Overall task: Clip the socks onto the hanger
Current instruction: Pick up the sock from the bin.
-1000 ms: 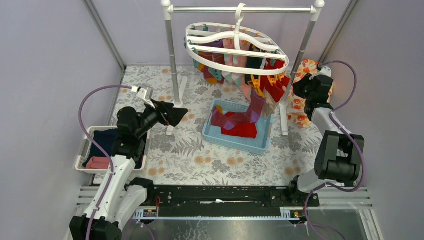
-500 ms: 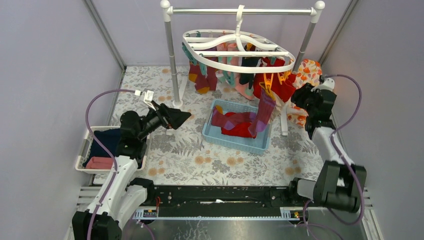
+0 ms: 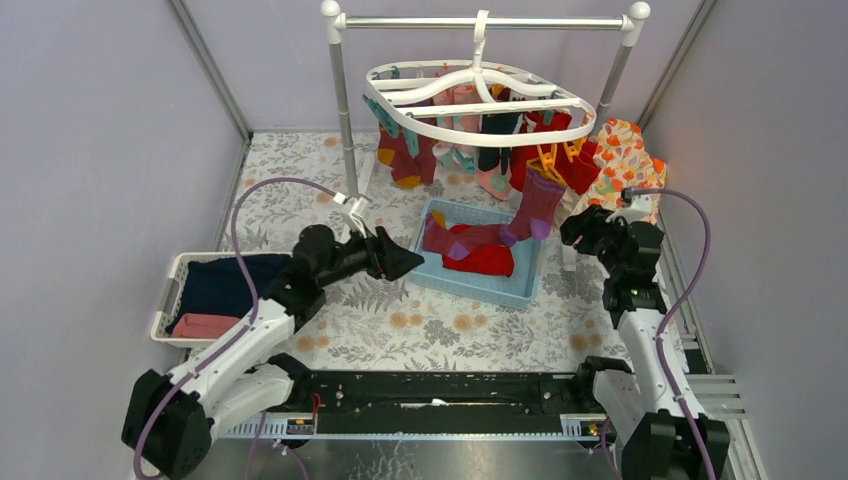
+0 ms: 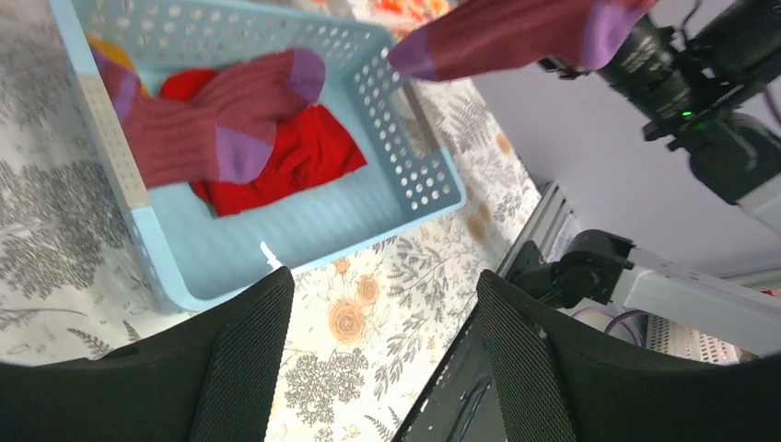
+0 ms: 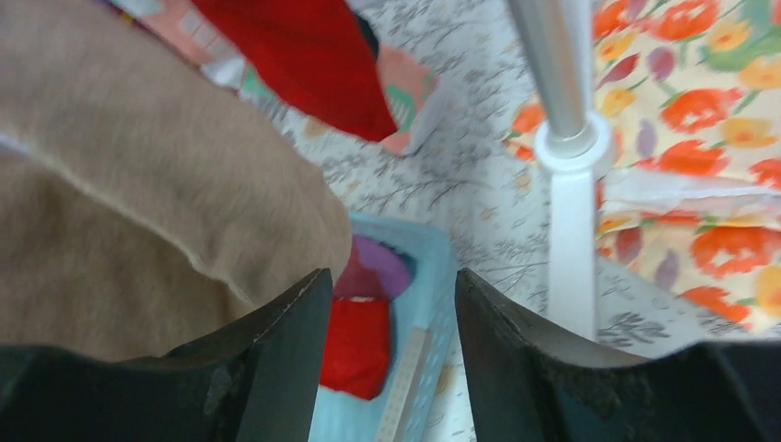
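Your left hand (image 4: 384, 284) hangs wide and empty over the counter (image 3: 360, 330), just short of the blue basket (image 3: 470, 286) where red and maroon socks (image 3: 480, 258) lie. Your right hand (image 5: 391, 281) is partly open, holding nothing. A beige sock (image 5: 138, 184) hangs close by it, beside the maroon sock (image 3: 535, 205) clipped to the hanger (image 3: 478, 72) beyond.

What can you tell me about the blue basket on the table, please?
The blue basket is a shallow rectangular tray of light blue plastic, its walls pierced with rows of small holes. It sits flat on the flowered tablecloth, below the hanger. Inside, a maroon sock with purple toe and heel lies on red socks; the near floor is bare. The open left gripper hovers by its left corner, apart from it.
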